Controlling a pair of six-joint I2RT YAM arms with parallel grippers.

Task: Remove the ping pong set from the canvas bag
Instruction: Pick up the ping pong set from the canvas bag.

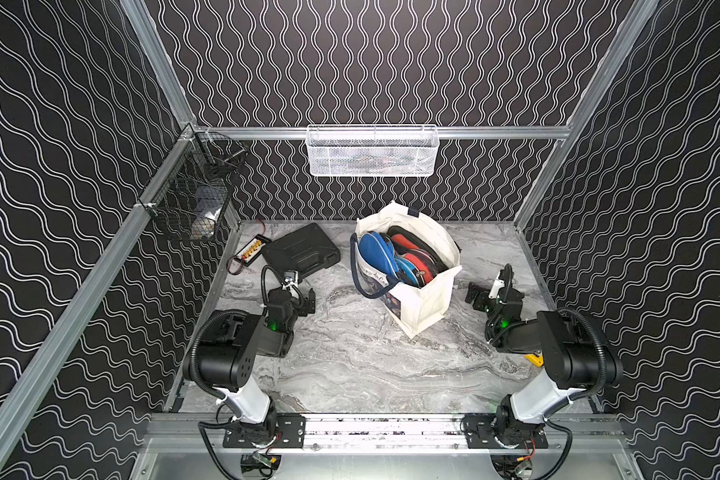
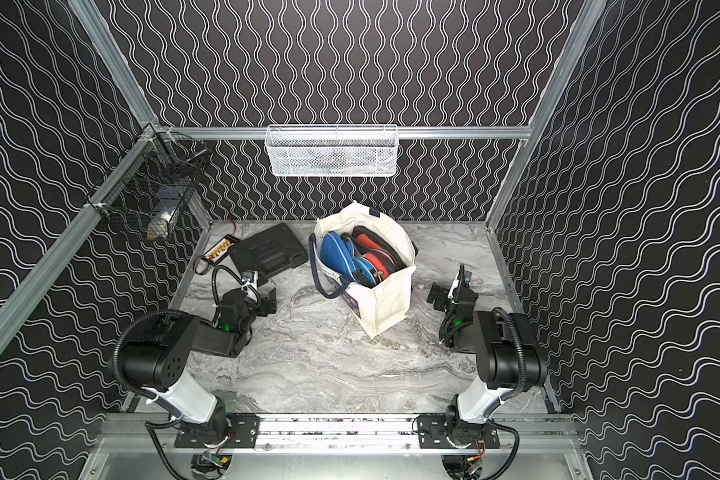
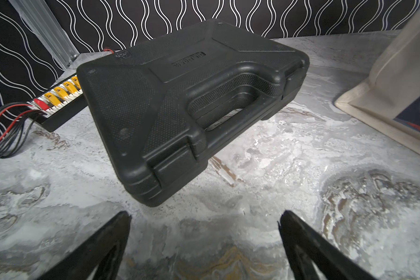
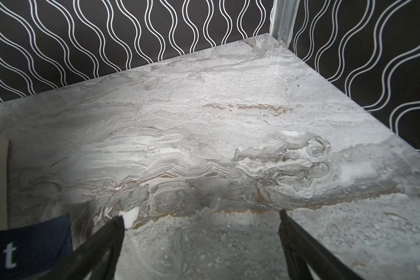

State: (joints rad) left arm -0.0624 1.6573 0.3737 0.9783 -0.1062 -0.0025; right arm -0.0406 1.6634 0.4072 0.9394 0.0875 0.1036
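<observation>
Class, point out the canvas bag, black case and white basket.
canvas bag [image 1: 431, 299], a top view, cream side wall.
black case [image 3: 136, 104], left wrist view, textured lid.
white basket [image 2: 331, 153], a top view, mesh front.

we see a grey marbled table [image 1: 350, 357]. the canvas bag [image 1: 427, 305] stands upright on it near the middle. a closed black case [image 1: 300, 251] lies flat to its left, with a wired connector board [image 1: 252, 249] just beside that case.
</observation>
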